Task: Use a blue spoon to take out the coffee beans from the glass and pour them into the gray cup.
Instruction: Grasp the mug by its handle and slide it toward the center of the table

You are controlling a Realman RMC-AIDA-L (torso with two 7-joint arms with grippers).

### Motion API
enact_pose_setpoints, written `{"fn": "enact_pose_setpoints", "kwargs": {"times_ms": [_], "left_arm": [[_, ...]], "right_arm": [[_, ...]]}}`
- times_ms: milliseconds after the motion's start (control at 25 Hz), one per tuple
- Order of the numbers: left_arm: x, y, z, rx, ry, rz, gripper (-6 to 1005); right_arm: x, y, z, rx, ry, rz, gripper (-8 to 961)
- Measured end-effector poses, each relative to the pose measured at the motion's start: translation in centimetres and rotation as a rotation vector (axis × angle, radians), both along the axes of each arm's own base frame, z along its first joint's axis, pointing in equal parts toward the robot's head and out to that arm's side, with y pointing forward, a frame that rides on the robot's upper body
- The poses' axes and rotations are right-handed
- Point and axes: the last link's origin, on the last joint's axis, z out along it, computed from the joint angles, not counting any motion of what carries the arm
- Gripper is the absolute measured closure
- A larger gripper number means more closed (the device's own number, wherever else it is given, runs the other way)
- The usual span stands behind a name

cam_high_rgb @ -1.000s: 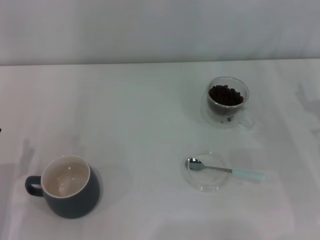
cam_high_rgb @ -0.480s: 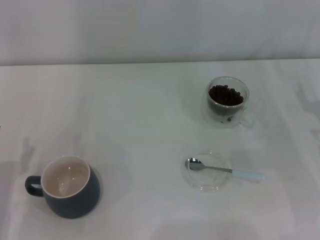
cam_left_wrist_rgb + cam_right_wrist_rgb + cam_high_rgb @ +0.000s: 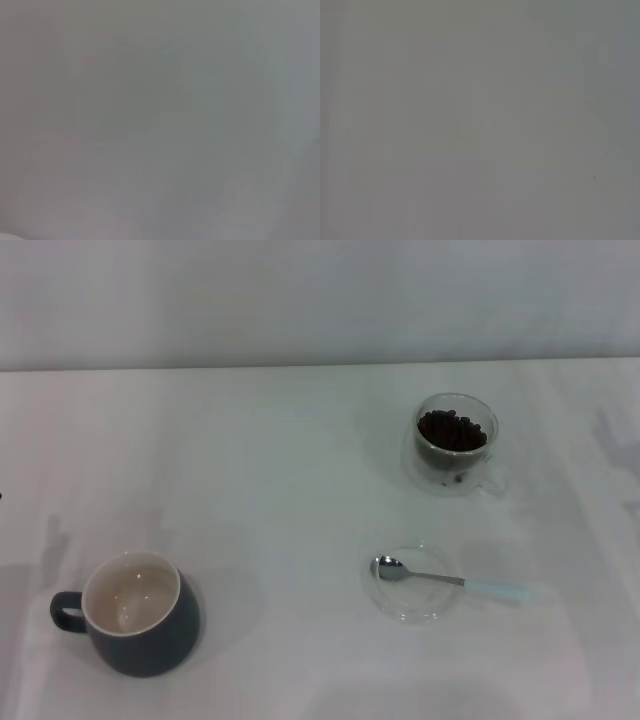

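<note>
The blue spoon [image 3: 447,581] lies with its silver bowl on a flat clear glass saucer [image 3: 415,607] at the front right, its pale blue handle pointing right. The glass [image 3: 456,446] stands behind it and holds a heap of dark coffee beans [image 3: 452,431]. The gray cup [image 3: 135,612] stands at the front left, handle to the left, its cream inside empty. Neither gripper shows in any view. Both wrist views show only a plain grey surface.
A white table [image 3: 280,490] carries everything, and a pale wall rises behind its far edge. Faint shadows lie on the table at the far left and far right edges.
</note>
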Motion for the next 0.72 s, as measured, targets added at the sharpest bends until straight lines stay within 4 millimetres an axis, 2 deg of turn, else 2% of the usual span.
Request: {"fn": "enact_pose_setpoints", "kwargs": {"times_ms": [720], "left_arm": [[0.19,0.05,0.32,0.016,0.003,-0.018,111]], "right_arm": [[0.20,-0.52,-0.10,0.005,0.004,-0.002,79]]}}
